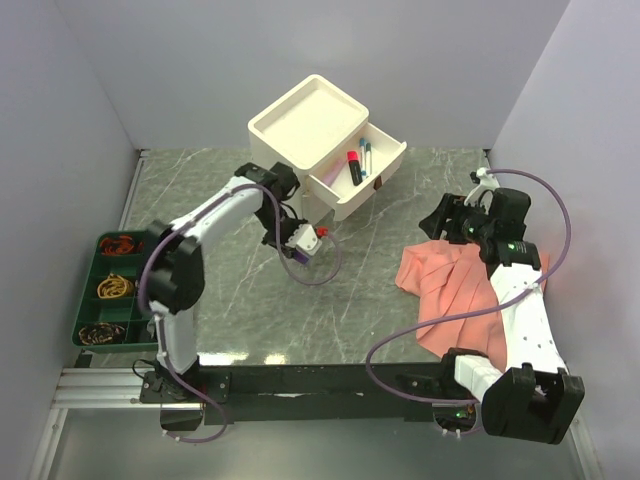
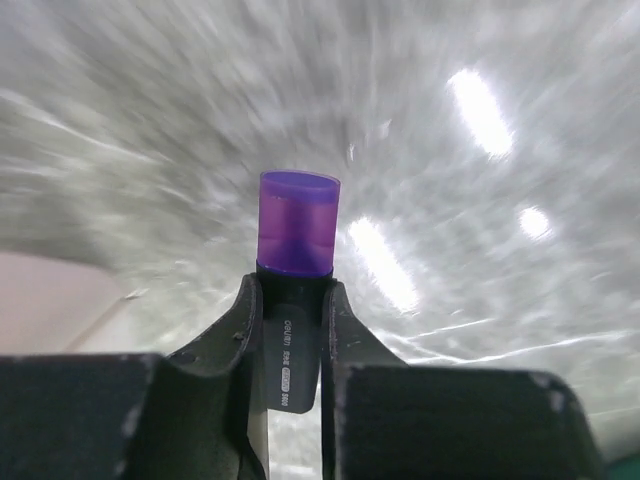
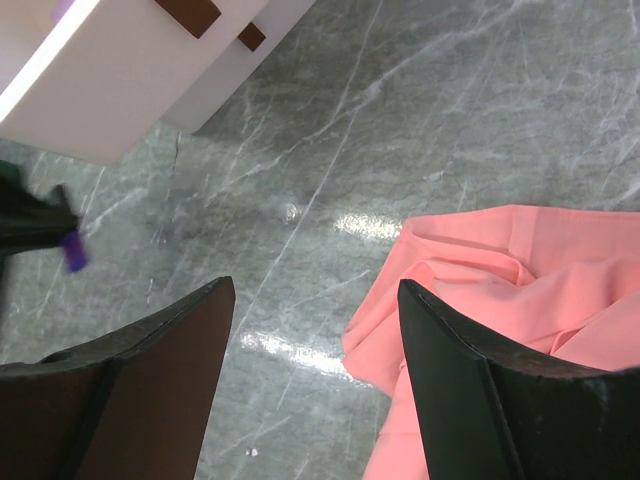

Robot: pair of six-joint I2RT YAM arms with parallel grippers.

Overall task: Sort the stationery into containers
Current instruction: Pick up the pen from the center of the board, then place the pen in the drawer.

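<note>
My left gripper (image 2: 292, 290) is shut on a purple highlighter (image 2: 298, 232); its dark body sits between the fingers and its purple cap sticks out past the tips. The marble behind it is blurred. From above, the left gripper (image 1: 300, 243) hangs just in front of the cream drawer box (image 1: 310, 125). The box's upper drawer (image 1: 385, 150) is pulled out and holds a red-and-black marker (image 1: 355, 168) and blue-capped pens (image 1: 365, 155). My right gripper (image 1: 445, 215) is open and empty over the table beside the salmon-pink cloth (image 1: 450, 290). The right wrist view shows the highlighter (image 3: 75, 252) far left.
A green compartment tray (image 1: 85, 300) with rubber bands sits at the left table edge. The pink cloth (image 3: 520, 270) lies under the right finger. The drawer box's corner (image 3: 100, 80) with brown pull tabs (image 3: 190, 12) is at that view's top left. Walls enclose three sides.
</note>
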